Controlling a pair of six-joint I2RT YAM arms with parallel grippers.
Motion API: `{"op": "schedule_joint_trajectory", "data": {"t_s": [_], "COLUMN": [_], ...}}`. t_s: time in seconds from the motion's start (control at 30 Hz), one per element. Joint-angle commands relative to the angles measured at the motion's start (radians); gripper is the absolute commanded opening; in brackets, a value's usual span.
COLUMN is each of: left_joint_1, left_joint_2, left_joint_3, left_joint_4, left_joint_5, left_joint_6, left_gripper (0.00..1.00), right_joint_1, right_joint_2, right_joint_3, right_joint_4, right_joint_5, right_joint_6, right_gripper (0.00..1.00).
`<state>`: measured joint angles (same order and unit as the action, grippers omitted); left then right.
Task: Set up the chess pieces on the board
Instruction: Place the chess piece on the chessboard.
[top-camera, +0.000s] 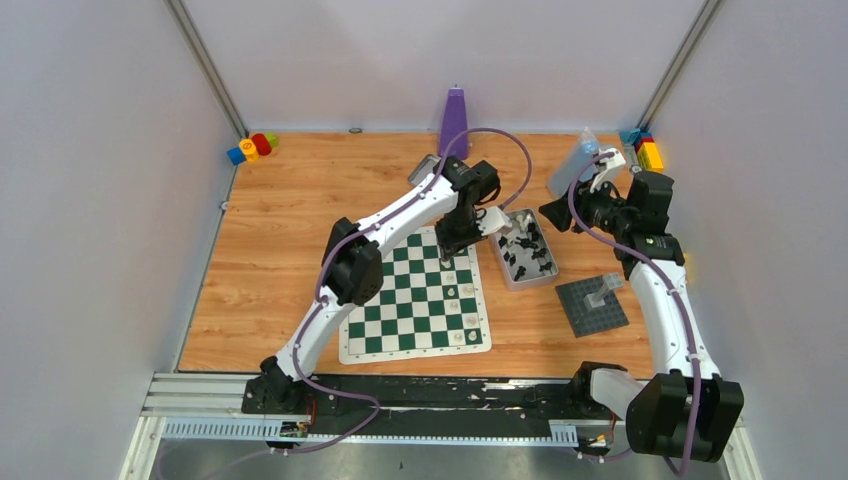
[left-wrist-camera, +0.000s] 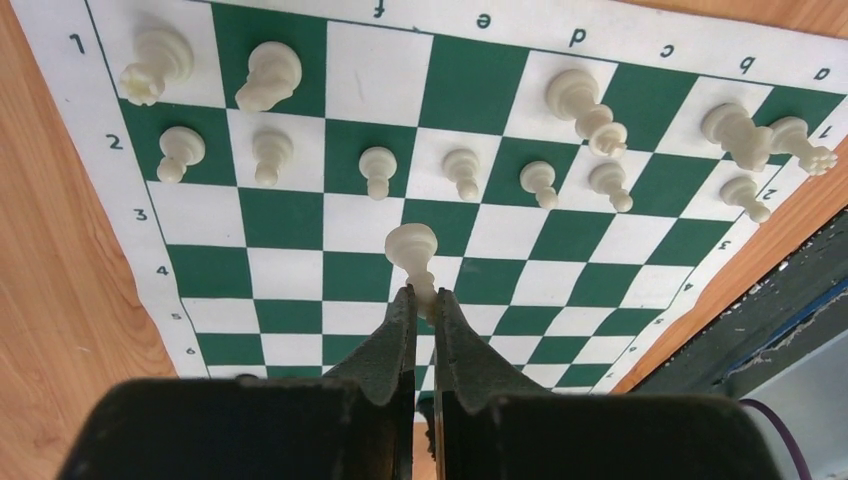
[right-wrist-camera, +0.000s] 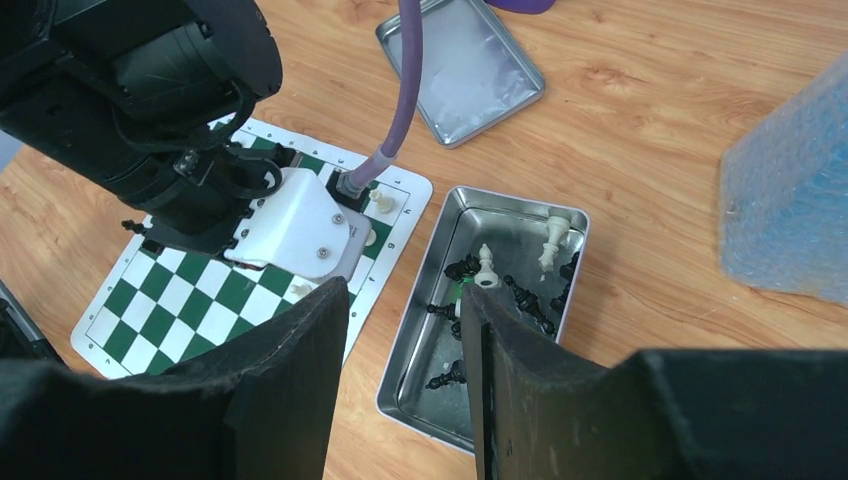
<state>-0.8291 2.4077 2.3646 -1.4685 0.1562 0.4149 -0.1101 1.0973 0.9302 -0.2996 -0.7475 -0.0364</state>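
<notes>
Left gripper (left-wrist-camera: 425, 300) pinching a cream piece (left-wrist-camera: 412, 245) over the board (top-camera: 400, 320); right gripper (right-wrist-camera: 403, 292) empty above the tray (right-wrist-camera: 430, 262).

Left fingers are nearly closed on the narrow end of the cream piece, with its wider end hanging over the middle rows, just past the line of pawns. I cannot tell whether it touches the mat. More cream chess pieces (left-wrist-camera: 375, 170) stand along the first two rows of the green and white board, which lies flat on the wooden table (top-camera: 290, 200) in front of the arms. Right fingers are partly spread with nothing between them, above a silver tray just right of the board. That tray holds black pieces and two cream ones.
</notes>
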Motion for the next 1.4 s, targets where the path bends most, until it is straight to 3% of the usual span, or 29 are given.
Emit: {"op": "schedule_joint_trajectory", "data": {"t_s": [0.0,0.43,1.37], "left_joint_1": [-0.016,-0.039,-0.071], "left_joint_2": [0.008,0.072,0.168], "left_joint_3": [0.054,0.152,0.176], "left_joint_4": [-0.003,0.025,0.091], "left_joint_5": [0.012,0.034,-0.036], "left_joint_6": [0.021,0.038,0.069], "left_gripper": [0.1,0.12,0.2], "right_joint_1": [-0.008,-0.024,-0.042], "right_joint_2": [-0.024,-0.042,-0.042], "right_joint_3": [0.037,0.047,0.043], "right_joint_4": [0.014,0.007,0.005], "right_joint_5": [0.009,0.059,0.076], "right_joint_6": [-0.022,-0.017,-0.025], "right_gripper": [0.46,0.45,0.45]}}
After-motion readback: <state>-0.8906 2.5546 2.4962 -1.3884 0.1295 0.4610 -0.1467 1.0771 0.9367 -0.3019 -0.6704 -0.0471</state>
